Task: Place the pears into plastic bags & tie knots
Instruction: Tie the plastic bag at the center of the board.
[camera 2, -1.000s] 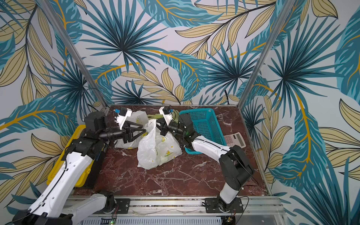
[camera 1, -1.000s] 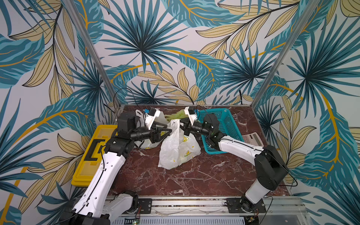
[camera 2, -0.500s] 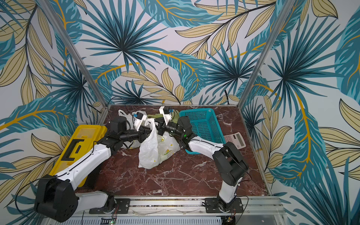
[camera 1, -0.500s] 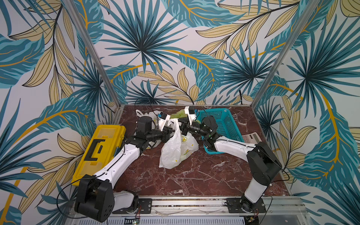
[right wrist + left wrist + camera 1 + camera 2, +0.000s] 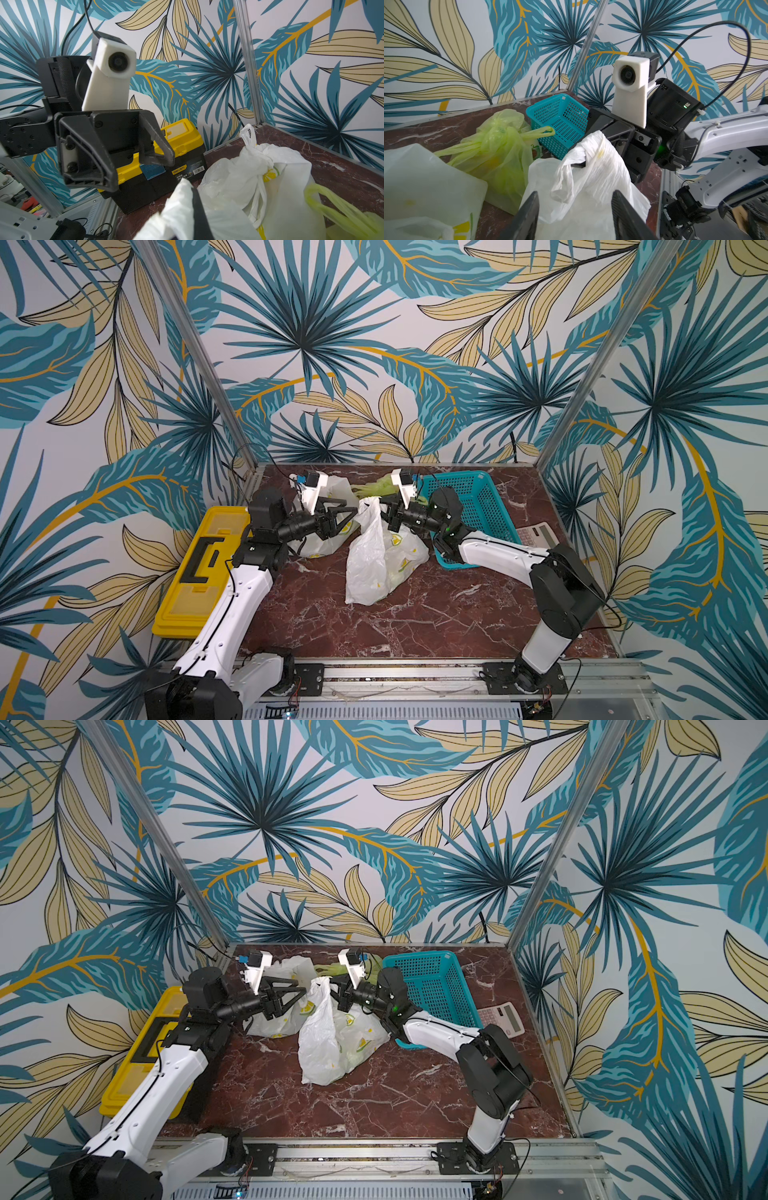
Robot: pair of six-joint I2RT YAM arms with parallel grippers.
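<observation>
Both top views: white lemon-print plastic bag (image 5: 374, 568) stood on marble surface (image 5: 415, 626), top pulled upright by right pincer (image 5: 384, 508), clamped on handle (image 5: 371, 506), likely for knotting. Left pincer (image 5: 353, 512) held agape, empty, just beside. Beyond, knotted white bag (image 5: 311, 545) and yellow-green bag (image 5: 374, 489) parked at back, seemingly finished.

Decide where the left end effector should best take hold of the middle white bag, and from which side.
I'd grip the middle white bag at its gathered neck, just below where the right end effector pinches it. Come in level from the robot's left: the neck hangs upright and narrow there, and the open left end effector faces it.
</observation>
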